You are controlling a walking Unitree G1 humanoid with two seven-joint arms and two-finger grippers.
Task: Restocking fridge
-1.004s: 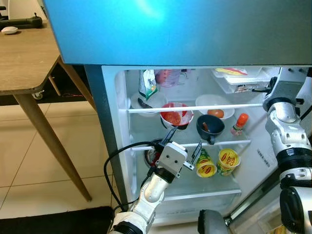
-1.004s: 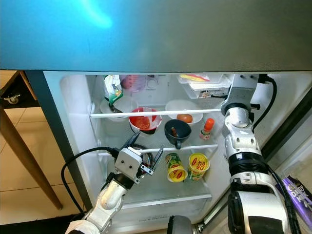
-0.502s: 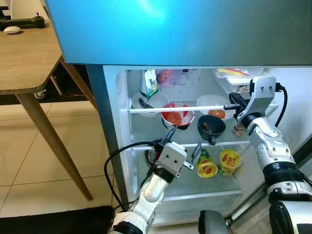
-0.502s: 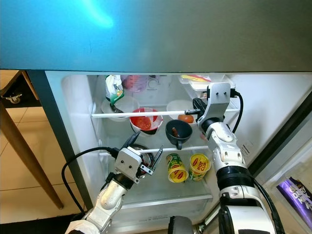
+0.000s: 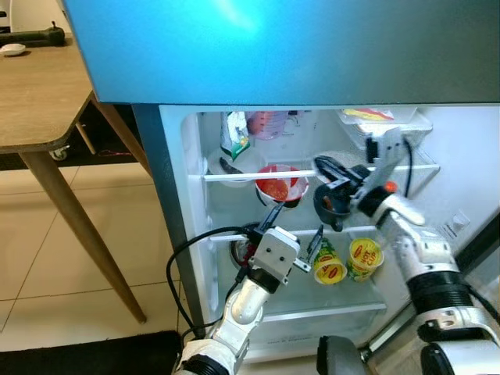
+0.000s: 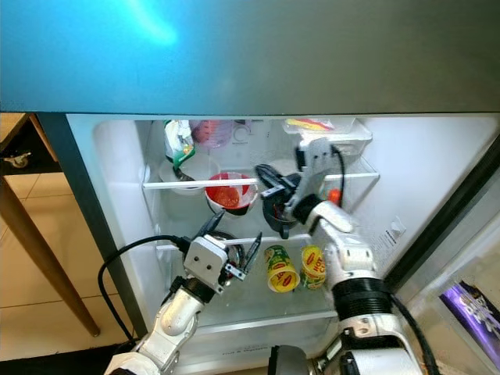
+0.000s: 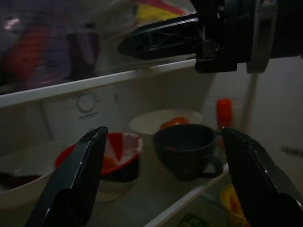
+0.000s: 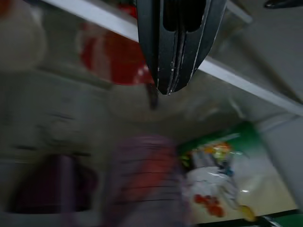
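A: Fridge (image 5: 180,195) is being held open; shelves are already being occupied — red bowl (image 5: 277,186), dark cup (image 5: 334,205), two noodle cups (image 5: 348,262), white plate (image 5: 234,162), green packet (image 5: 234,134), clear box (image 5: 383,125) up top. Most stocking is being judged done; nothing is being carried in right now, so what's left can't be told.

B: Grippers?

A: Left gripper (image 5: 295,238) is being held at the middle shelf edge beside the noodle cups, fingers spread apart, empty. Right gripper (image 6: 275,178) is being reached in above the dark cup, fingers pressed together in the right wrist view, nothing between them.

B: Change from earlier frames?

A: Right arm is being swung from the fridge's right wall inward, toward the red bowl. Left arm is being kept where it was. Items are being left unmoved; a small red-capped bottle (image 6: 334,195) is now being partly covered by the arm.
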